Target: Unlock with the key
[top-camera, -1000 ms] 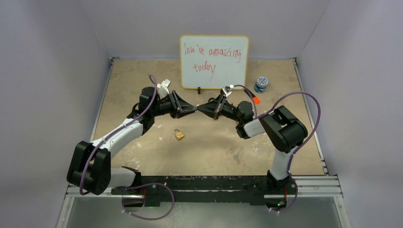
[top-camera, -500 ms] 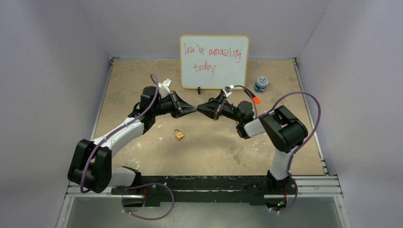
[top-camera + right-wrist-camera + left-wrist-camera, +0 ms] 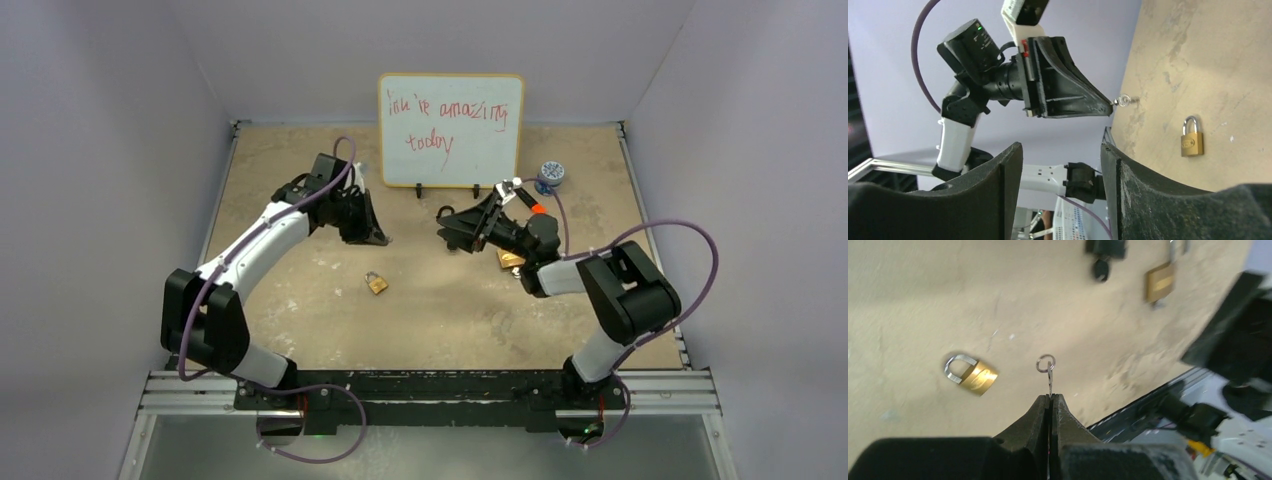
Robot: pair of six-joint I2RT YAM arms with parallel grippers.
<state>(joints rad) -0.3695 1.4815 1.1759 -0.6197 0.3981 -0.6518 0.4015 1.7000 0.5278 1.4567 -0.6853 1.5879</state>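
A: Left arm pose?
B: Left arm [image 3: 262, 238] arches up from its base and reaches to mid-bench, left gripper [image 3: 379, 237] angled down. It's pinched tight on the key [image 3: 1049, 379], ring end poking out past the tips.
A: Right?
B: Right arm [image 3: 630, 295] is folded low, right gripper [image 3: 450, 224] pointing left at the other one, well apart. Jaws spread wide, nothing between them.
A: Lock?
B: Padlock [image 3: 376, 283] lies flat on the bench [image 3: 300, 310], on the near side of the left gripper. Nothing's touching it, and the shackle is seated in the body.
A: Other brass thing?
B: Second padlock [image 3: 510, 259], on the bench just beside the right arm's wrist, partly hidden.
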